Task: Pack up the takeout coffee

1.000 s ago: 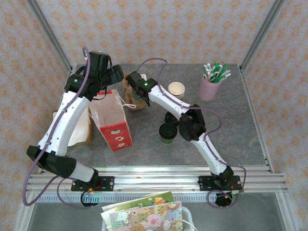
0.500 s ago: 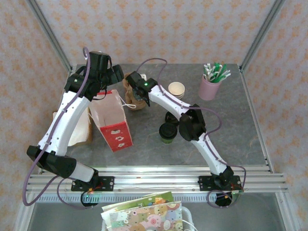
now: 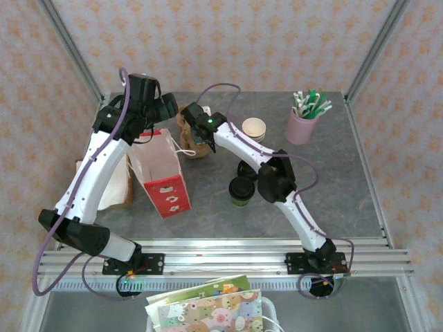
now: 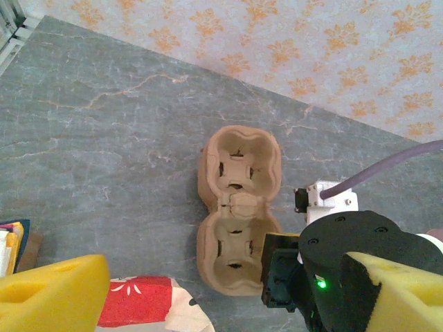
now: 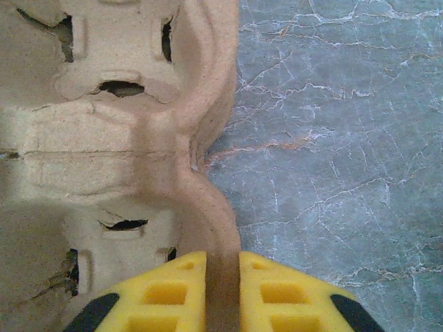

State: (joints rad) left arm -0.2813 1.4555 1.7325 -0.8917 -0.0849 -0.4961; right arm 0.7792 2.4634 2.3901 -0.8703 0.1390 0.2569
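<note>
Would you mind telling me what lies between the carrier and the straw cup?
In the top view, a lidless cup sits between the carrier and the straw cup, and the right arm crosses next to the carrier.

On grey marbled desk [image 3: 346, 180]: at the back, brown pulp cup tray [image 4: 237, 207], lying flat; near it, red-and-white paper bag [image 3: 163, 176], standing upright. In the middle, takeout coffee [image 3: 240, 189], with loose black lid [image 3: 246, 168] just behind. Further back to the right, lidless cup [image 3: 254, 127] and pink holder [image 3: 302, 126] with sticks.
</note>
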